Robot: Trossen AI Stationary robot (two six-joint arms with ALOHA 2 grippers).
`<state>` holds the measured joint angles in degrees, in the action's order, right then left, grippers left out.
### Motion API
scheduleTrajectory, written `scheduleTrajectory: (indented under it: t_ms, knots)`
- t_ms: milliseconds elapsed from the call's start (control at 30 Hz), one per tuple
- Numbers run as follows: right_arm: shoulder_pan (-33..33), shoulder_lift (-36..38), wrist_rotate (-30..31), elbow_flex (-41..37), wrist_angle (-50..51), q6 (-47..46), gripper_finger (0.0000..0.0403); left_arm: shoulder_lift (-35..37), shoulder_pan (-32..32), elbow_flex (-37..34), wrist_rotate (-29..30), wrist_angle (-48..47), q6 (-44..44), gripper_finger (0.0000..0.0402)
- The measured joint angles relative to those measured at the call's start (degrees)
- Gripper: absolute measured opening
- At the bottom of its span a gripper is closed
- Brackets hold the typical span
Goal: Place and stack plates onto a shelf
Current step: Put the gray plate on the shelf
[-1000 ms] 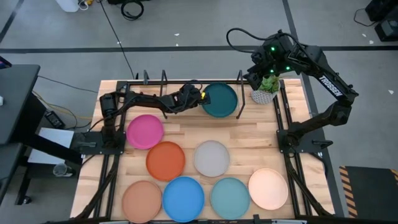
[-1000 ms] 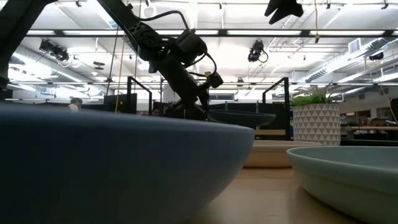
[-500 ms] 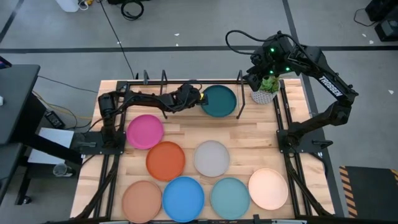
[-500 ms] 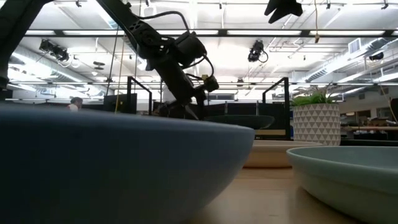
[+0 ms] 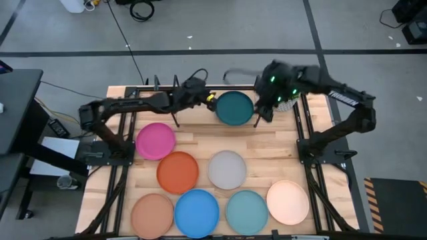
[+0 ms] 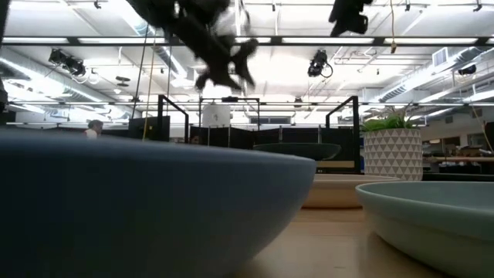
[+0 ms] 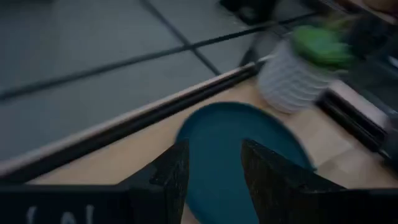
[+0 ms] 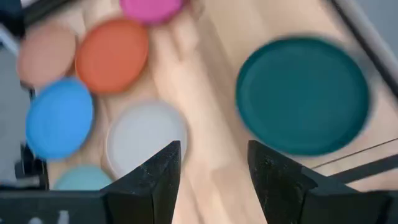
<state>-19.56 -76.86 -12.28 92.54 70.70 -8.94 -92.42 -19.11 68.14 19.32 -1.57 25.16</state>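
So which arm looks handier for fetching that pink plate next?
Probably the left. The magenta plate lies on its side of the table, while the right gripper hovers beside the dark teal plate at the far edge.

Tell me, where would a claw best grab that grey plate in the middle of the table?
Probably by its rim, coming down from above. The pale grey plate lies flat and round, so only its thin raised edge offers a pinch. Its edge toward the shelf looks freest; the orange plate and light teal plate sit close on other sides.

white lettering on right arm [image 5: 343,101], blurred, perhaps a brand name
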Motion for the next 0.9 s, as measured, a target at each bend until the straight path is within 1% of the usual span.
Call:
scheduleTrajectory:
  t_ms: [100,200,367,467,567,700,800,900]
  knots:
    - [5.2,0.0,1.2,-4.9,-2.5,-3.2,0.0186,6.4,2.4,0.0,-0.4,-1.7,-5.5,0.0153]
    - [10.1,0.0,1.7,-10.0,-8.0,-7.8,0.0180,12.1,4.4,0.0,-1.0,-4.4,-9.5,0.0153]
    - [16.4,-0.5,0.8,-20.3,-21.8,-16.9,0.0170,20.3,6.3,0.0,-1.4,-11.1,-10.6,0.0153]
    - [19.2,-2.5,1.9,-24.9,-27.2,-21.7,0.0166,24.4,6.2,0.0,-1.3,-13.9,-10.1,0.0153]
    - [22.0,-6.2,3.1,-26.9,-29.5,-23.8,0.0163,28.2,6.2,0.0,-1.3,-15.0,-9.8,0.0153]
    - [25.0,-12.8,4.7,-27.0,-30.1,-25.1,0.0159,32.5,5.3,0.0,-1.4,-14.9,-9.9,0.0153]
    - [25.8,-16.9,7.5,-27.0,-30.0,-25.8,0.0157,35.6,4.7,0.0,-1.4,-15.0,-9.6,0.0153]
    - [25.3,-20.0,8.7,-27.0,-30.0,-25.6,0.0158,38.3,4.6,0.0,-1.3,-15.0,-9.3,0.0153]
